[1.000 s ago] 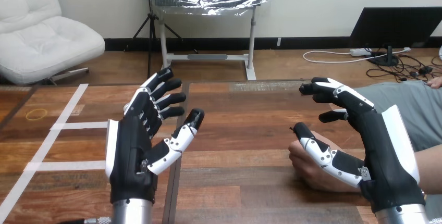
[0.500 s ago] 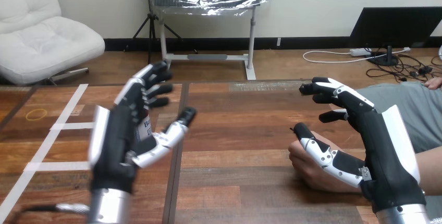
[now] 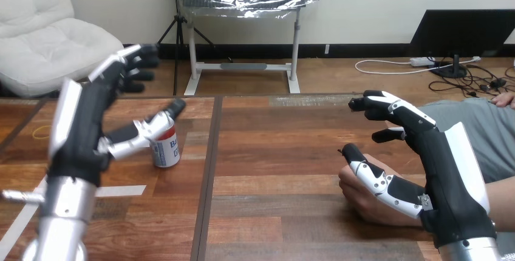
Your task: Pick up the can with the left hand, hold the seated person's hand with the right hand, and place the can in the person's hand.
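The can [image 3: 167,150] stands upright on the wooden table [image 3: 273,145], at about nine o'clock from the table's middle. The left hand [image 3: 82,130] is raised just at the can's nine o'clock, fingers spread, thumb across the can's top. At four o'clock, the right hand [image 3: 446,179] is open, its thumb lying over the person's hand [image 3: 358,199].

— The table [image 3: 273,152]?
— Wood planks, smooth, with a faint sheen; matt white tape [image 3: 121,191] on it.
— The can [image 3: 166,149]?
— Metal, with a glossy print.
— The left hand [image 3: 82,133] and right hand [image 3: 446,176]?
— Matt black plastic under glossy white shells. The left forearm [image 3: 61,224] is silver metal.
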### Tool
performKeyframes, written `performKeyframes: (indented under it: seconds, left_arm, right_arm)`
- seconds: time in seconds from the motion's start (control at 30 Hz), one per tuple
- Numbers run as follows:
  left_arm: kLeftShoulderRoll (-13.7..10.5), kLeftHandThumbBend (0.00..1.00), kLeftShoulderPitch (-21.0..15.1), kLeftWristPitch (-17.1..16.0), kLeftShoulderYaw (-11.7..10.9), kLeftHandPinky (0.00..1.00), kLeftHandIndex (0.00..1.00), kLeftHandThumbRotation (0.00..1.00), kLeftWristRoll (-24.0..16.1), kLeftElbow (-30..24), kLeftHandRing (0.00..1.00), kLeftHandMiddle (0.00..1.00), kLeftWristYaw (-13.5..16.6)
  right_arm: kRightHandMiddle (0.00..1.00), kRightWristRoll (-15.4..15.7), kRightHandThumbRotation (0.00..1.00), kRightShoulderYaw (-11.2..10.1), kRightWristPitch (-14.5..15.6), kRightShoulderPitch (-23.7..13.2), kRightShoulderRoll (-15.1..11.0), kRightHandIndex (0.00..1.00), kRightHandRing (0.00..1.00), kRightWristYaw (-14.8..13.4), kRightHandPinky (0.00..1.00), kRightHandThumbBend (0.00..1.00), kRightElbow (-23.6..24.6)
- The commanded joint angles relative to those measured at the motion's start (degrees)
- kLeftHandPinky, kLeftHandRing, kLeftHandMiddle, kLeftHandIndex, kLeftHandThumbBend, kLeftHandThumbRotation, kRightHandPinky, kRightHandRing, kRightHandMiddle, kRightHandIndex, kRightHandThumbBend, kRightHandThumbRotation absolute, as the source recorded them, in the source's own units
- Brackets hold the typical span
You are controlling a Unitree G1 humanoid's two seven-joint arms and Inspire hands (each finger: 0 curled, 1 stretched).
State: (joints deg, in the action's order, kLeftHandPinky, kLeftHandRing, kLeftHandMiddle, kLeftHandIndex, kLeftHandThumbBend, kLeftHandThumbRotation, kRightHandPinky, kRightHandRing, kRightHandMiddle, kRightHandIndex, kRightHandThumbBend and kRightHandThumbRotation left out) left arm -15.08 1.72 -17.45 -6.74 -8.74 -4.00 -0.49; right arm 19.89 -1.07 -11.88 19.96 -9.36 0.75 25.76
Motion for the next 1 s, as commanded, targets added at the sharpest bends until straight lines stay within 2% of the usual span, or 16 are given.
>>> performKeyframes:
  seconds: [0.0,0.13,0.43,0.6,0.73,0.9,0.97]
  left_arm:
    - [-2.87,0.64,-6.69,1.47,-0.59,0.71,0.77,0.17,-2.25,0.45,0.74,0.76,-0.16]
    - [-5.75,0.64,-10.87,3.90,-0.09,0.71,0.76,0.18,-6.84,4.83,0.75,0.77,1.05]
    - [-7.10,0.64,-14.40,2.75,1.55,0.72,0.76,0.23,-13.97,10.01,0.75,0.77,4.28]
    - [-7.94,0.64,-16.11,1.99,2.77,0.68,0.76,0.26,-17.92,12.74,0.73,0.77,6.46]
    - [-9.22,0.64,-17.80,1.15,4.51,0.64,0.75,0.29,-22.48,15.45,0.72,0.76,9.51]
    - [-9.87,0.63,-19.63,0.05,6.02,0.60,0.74,0.32,-25.46,18.61,0.70,0.75,12.37]
    - [-10.05,0.63,-20.48,0.61,6.83,0.60,0.74,0.33,-26.84,19.73,0.70,0.76,13.07]
  right_arm:
    - [0.84,-0.25,0.00,-0.45,-0.47,-3.93,-0.85,0.71,0.77,-0.15,0.64,0.47,-0.62]
    - [0.83,0.04,0.00,-0.24,-0.13,-4.10,-0.84,0.70,0.77,0.00,0.63,0.48,-0.60]
    - [0.84,0.18,0.00,-0.32,0.15,-4.13,-1.06,0.70,0.77,0.23,0.64,0.48,-0.40]
    - [0.84,0.21,0.00,-0.42,0.55,-4.13,-1.14,0.70,0.77,0.36,0.64,0.49,-0.22]
    - [0.84,0.12,0.00,-0.50,1.05,-4.11,-1.26,0.70,0.77,0.58,0.64,0.49,0.06]
    - [0.84,0.09,0.00,-0.73,1.17,-4.20,-1.47,0.70,0.77,0.87,0.64,0.49,0.12]
    - [0.84,-0.01,0.00,-0.86,1.14,-4.28,-1.54,0.70,0.77,0.94,0.64,0.49,0.08]
